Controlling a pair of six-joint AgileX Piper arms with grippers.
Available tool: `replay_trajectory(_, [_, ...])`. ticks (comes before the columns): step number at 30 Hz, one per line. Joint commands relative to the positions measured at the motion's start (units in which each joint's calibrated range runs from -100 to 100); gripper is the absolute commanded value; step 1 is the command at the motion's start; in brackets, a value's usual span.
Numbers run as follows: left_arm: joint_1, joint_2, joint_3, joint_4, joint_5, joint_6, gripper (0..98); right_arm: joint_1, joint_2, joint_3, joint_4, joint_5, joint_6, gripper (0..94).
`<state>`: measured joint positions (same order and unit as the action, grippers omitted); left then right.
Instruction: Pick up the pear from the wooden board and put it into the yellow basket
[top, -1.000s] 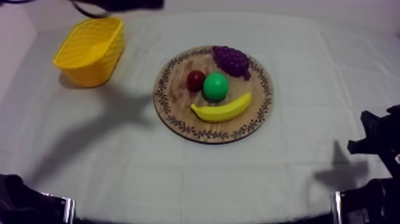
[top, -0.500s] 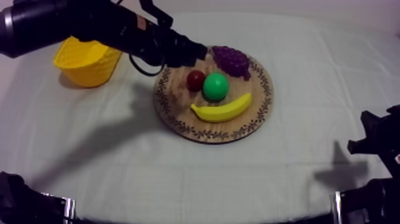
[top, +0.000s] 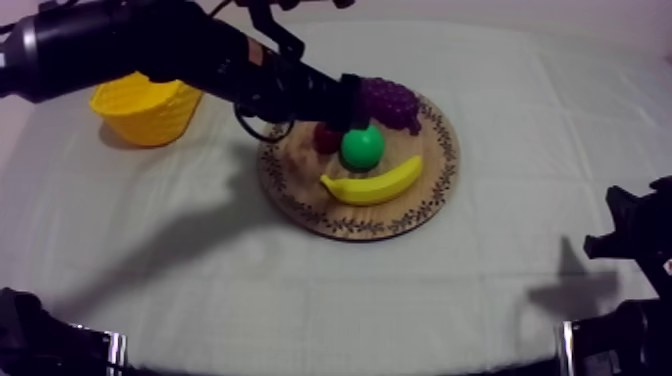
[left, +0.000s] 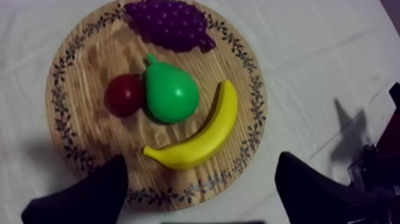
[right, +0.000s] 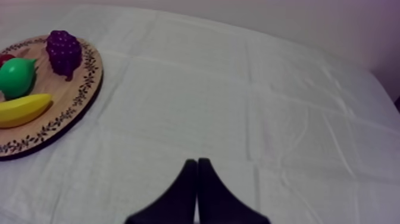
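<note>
Black left arm extended from the upper left of the top view, with the left gripper (top: 352, 102) over the wooden board (top: 300, 195). Its fingers (left: 98, 193) were spread wide, with nothing between them. The pear (top: 362, 146), glossy green, lay mid-board touching the small red fruit (top: 323, 138), its narrow end toward the grapes (top: 398, 104). The arm hid part of the yellow basket (top: 150, 115). The right gripper (right: 197, 174) sat closed in a wedge.

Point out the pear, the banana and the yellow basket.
pear (left: 171, 95), left wrist view, middle of its green body.
banana (left: 202, 142), left wrist view, middle of its curve.
yellow basket (top: 150, 118), top view, its front wall.
</note>
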<state>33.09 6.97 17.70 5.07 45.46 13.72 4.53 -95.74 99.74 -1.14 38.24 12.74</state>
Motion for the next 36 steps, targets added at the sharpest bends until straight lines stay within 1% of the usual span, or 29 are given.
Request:
replay_trajectory(1, [-0.1,1.6,-0.7,0.07,0.4,0.4,89.4,0.0,0.0,0.0,0.0,0.0,0.0,0.3])
replay_trajectory(5, [-0.5,6.3,-4.9,1.16,3.0,0.6,88.8,0.0,0.0,0.0,0.0,0.0,0.0,0.3])
replay_trajectory(9, [-0.9,13.2,-12.9,2.23,9.2,1.5,85.2,0.0,0.0,0.0,0.0,0.0,0.0,0.3])
replay_trajectory(17, [-2.0,27.7,-27.4,5.25,21.2,4.0,76.6,0.0,0.0,0.0,0.0,0.0,0.0,0.3])
replay_trajectory(20, [-2.4,32.2,-31.4,6.34,24.6,4.5,74.4,0.0,0.0,0.0,0.0,0.0,0.0,0.3])
replay_trajectory(24, [-2.4,37.3,-36.8,7.38,27.6,4.2,72.2,0.0,0.0,0.0,0.0,0.0,0.0,0.3])
replay_trajectory(30, [-2.1,43.7,-45.1,7.86,31.1,3.1,67.6,0.0,0.0,0.0,0.0,0.0,0.0,0.3])
replay_trajectory(36, [-2.3,46.8,-51.3,7.1,32.9,2.2,61.0,0.0,0.0,0.0,0.0,0.0,0.0,0.3])
